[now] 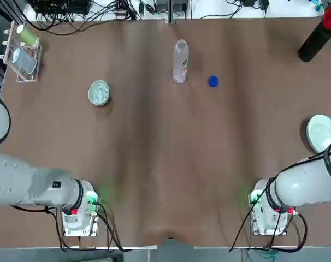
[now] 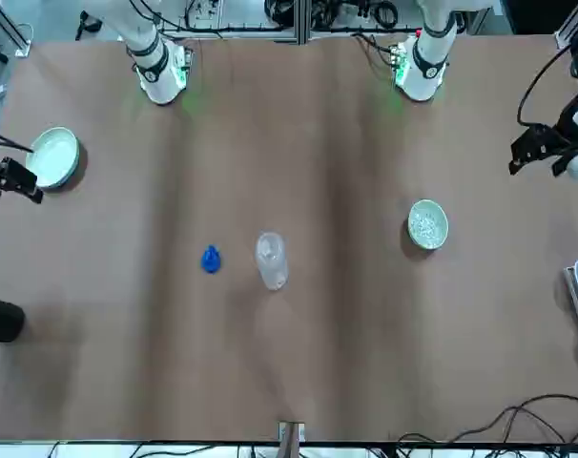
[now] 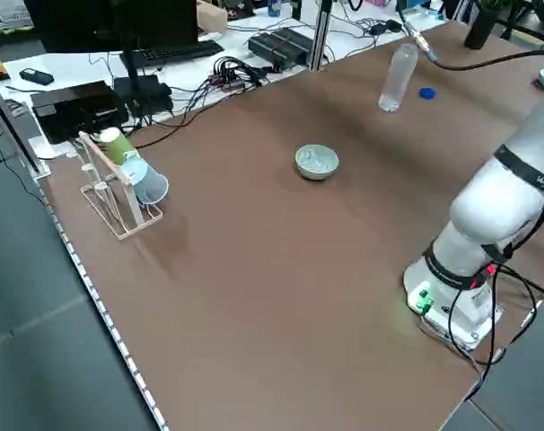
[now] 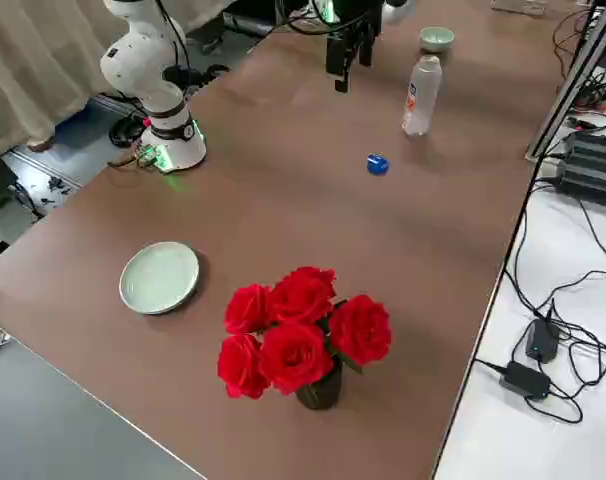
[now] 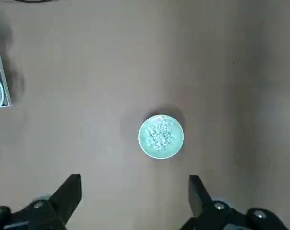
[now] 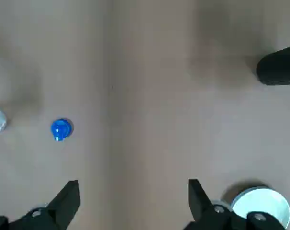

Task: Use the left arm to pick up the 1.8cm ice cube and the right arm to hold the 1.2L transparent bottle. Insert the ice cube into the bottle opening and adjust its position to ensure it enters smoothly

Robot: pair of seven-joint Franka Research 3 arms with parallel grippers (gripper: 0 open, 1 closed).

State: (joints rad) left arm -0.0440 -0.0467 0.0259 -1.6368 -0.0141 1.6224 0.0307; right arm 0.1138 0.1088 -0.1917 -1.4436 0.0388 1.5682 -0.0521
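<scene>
Bottle (image 1: 180, 61) is standing upright at top centre of the overhead frame, uncapped, bottle opening (image 2: 269, 250) facing up. Blue cap (image 1: 213, 81) is lying just right of it, apart. Green dish (image 1: 99, 93) with ice cubes (image 5: 160, 132) is sitting upper left on the worktop (image 1: 154, 153). Left gripper (image 5: 134, 199) is hovering high over the dish, fingers spread, holding nothing. Right gripper (image 6: 133, 201) is hanging at the right side, also spread and empty, with the pale plate (image 1: 321, 132) beneath its edge.
</scene>
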